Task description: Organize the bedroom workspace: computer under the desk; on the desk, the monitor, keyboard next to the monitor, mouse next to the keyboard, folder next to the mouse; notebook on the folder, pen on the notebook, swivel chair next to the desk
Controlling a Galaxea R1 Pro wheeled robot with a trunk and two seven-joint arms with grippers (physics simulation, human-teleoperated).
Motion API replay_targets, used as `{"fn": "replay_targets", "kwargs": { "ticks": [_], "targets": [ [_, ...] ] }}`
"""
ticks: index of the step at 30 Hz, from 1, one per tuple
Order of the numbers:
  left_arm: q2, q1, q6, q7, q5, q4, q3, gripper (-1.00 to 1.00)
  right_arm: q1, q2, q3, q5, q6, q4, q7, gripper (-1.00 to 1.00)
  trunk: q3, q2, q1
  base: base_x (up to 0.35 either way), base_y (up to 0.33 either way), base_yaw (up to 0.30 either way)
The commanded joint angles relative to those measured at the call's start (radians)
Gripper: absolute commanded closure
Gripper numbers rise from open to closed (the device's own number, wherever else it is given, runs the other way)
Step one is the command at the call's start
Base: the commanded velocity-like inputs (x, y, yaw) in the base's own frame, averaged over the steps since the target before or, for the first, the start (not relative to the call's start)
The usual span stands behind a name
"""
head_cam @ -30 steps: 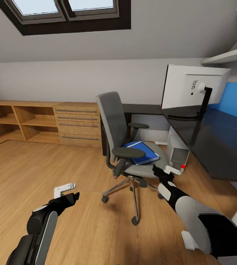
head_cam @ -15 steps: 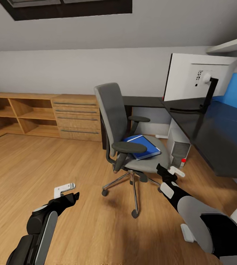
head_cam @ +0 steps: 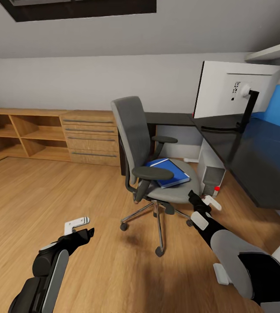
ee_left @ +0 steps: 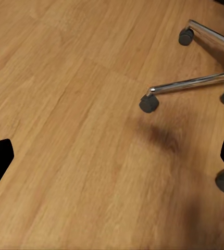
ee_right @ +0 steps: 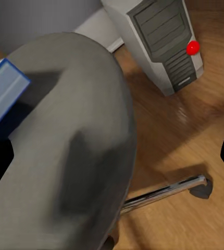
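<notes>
Since a second ago my right gripper has edged closer to the swivel chair seat front, fingers spread, nothing held, folder on seat just beyond, computer beside, left gripper spread, over floor.

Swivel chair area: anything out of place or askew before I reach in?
The blue folder lies on the swivel chair seat, skewed, not on the desk. The monitor shows its white back toward the room. Nothing looks spilled or damaged.
</notes>
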Motion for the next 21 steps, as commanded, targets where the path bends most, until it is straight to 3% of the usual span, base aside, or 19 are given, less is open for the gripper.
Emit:
{"fn": "replay_targets", "kwargs": {
  "ticks": [1,4,10,21],
  "targets": [
    [-0.001,0.0,0.004,0.008,0.01,-0.001,0.001,-1.0,0.0,0.0,0.0,-0.001,-0.005,-0.001,-0.005,-1.0,-0.001,0.0,0.0,0.0,0.0,0.0],
    [-0.001,-0.001,0.004,0.009,0.01,0.0,0.001,-1.0,0.0,0.0,-0.007,-0.013,-0.019,-0.001,-0.007,-1.0,-0.001,0.0,0.0,0.0,0.0,0.0],
    [-0.001,-0.001,0.003,0.007,0.01,0.0,0.001,-1.0,0.0,-0.001,-0.082,-0.119,-0.024,-0.001,-0.007,-1.0,-0.001,0.0,0.0,0.0,0.0,0.0],
    [-0.001,0.0,0.003,0.006,0.01,0.0,0.001,-1.0,0.0,-0.03,-0.108,-0.16,-0.025,-0.002,-0.004,-1.0,-0.001,0.0,0.0,0.0,0.0,0.0]
  ]
}}
